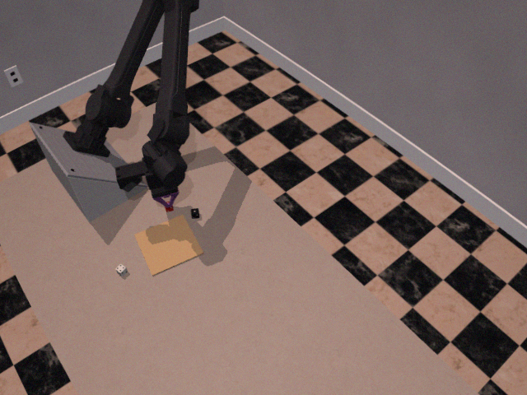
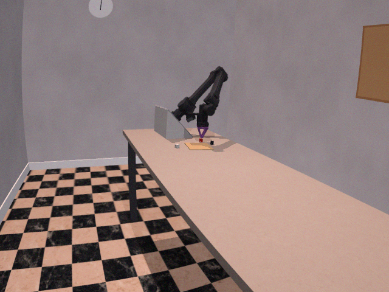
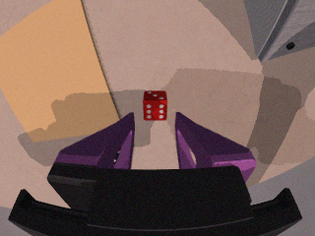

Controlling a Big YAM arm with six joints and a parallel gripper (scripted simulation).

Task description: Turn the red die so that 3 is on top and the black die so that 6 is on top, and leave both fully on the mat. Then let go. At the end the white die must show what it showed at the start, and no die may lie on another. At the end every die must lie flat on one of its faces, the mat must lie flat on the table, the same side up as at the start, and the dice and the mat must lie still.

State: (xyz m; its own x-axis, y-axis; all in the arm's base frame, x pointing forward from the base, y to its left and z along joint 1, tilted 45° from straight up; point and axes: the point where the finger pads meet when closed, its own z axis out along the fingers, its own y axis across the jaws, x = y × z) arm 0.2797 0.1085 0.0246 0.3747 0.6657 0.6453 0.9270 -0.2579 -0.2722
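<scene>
The red die [image 1: 169,208] [image 2: 200,140] [image 3: 156,105] lies on the bare table just off the far edge of the tan mat [image 1: 170,250] [image 2: 197,146] [image 3: 46,73]. My gripper [image 1: 169,204] [image 2: 200,137] [image 3: 155,119] points straight down over the red die, its purple fingers part open. The die sits just past the fingertips, with a gap on both sides. The black die [image 1: 194,213] [image 2: 211,142] lies on the table to the right of the red die, off the mat. The white die [image 1: 120,269] [image 2: 177,145] lies on the table to the left of the mat.
The grey wedge-shaped arm base [image 1: 85,178] [image 2: 166,125] [image 3: 276,0] stands close behind the dice. The table's left edge runs well away from the white die. The long table stretches away towards the front.
</scene>
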